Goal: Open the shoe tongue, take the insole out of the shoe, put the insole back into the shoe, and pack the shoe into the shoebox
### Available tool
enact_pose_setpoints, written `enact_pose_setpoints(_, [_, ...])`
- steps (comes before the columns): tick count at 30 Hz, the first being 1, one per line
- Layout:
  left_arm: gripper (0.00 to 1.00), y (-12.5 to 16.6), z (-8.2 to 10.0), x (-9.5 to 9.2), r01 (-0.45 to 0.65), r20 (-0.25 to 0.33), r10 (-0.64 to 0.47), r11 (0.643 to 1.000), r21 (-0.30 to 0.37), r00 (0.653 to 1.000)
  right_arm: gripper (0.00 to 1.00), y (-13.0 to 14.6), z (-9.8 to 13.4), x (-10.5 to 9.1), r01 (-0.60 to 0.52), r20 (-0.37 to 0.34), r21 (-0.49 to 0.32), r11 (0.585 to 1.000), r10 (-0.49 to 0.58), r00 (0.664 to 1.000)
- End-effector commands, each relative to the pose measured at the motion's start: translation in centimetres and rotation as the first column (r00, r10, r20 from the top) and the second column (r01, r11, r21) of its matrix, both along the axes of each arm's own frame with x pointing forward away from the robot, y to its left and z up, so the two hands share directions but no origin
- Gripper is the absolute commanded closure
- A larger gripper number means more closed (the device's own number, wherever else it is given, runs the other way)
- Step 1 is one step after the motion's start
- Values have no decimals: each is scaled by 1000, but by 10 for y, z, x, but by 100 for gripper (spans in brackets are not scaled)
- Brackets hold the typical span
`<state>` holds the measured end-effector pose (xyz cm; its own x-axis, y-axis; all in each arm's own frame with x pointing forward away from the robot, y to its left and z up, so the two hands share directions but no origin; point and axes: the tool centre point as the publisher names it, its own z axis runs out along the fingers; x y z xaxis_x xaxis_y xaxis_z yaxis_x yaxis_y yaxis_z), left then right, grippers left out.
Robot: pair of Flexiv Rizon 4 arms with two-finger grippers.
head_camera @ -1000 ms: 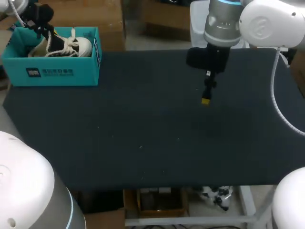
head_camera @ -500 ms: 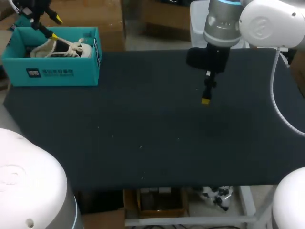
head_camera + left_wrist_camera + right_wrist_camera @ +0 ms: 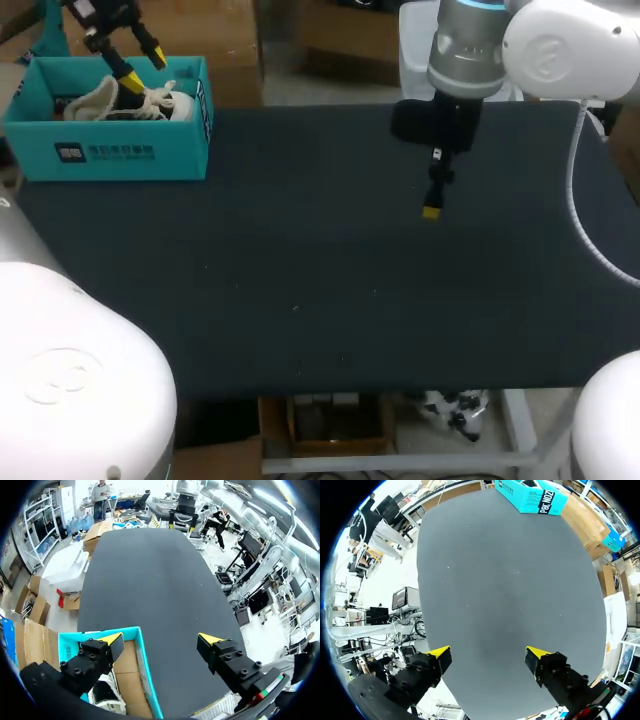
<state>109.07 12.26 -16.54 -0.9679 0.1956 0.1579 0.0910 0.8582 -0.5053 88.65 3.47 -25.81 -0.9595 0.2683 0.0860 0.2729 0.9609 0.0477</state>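
A white lace-up shoe (image 3: 118,101) lies inside the teal shoebox (image 3: 110,150) at the table's far left corner. Its insole does not show. My left gripper (image 3: 143,68) hangs open just above the box, holding nothing. In the left wrist view the left gripper (image 3: 161,640) spreads wide over the shoebox's wall (image 3: 146,672), and part of the shoe (image 3: 106,696) shows under one finger. My right gripper (image 3: 432,210) hangs over the table's far middle, open and empty. The right wrist view has the right gripper (image 3: 487,656) above bare mat, with the shoebox (image 3: 532,497) far ahead.
The dark mat (image 3: 330,270) covers the whole table. The shoebox sits against the table's left and far edges.
My left gripper has opened, let go of the shoe, and risen up and to the right. The shoe has settled lower into the box. The right arm has not moved.
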Motion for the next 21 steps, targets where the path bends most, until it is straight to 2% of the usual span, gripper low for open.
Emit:
enact_pose_setpoints(1, [0, -38, -4, -49, -97, 186, 78, 991, 95, 979, 0, 0, 1, 0, 1, -1, -2, 1000, -1, 1000])
enact_pose_setpoints(7, [0, -60, -20, -82, -131, 214, 99, 981, 142, 972, 0, 0, 1, 0, 1, -1, -2, 1000, -1, 1000])
enact_pose_setpoints(14, [0, -72, -27, -108, -156, 249, 107, 970, 186, 963, 0, 0, 1, 0, 1, -1, -2, 1000, -1, 1000])
enact_pose_setpoints(21, [0, -74, -29, -111, -164, 260, 112, 968, 189, 959, 0, 0, 1, 0, 1, -1, -2, 1000, -1, 1000])
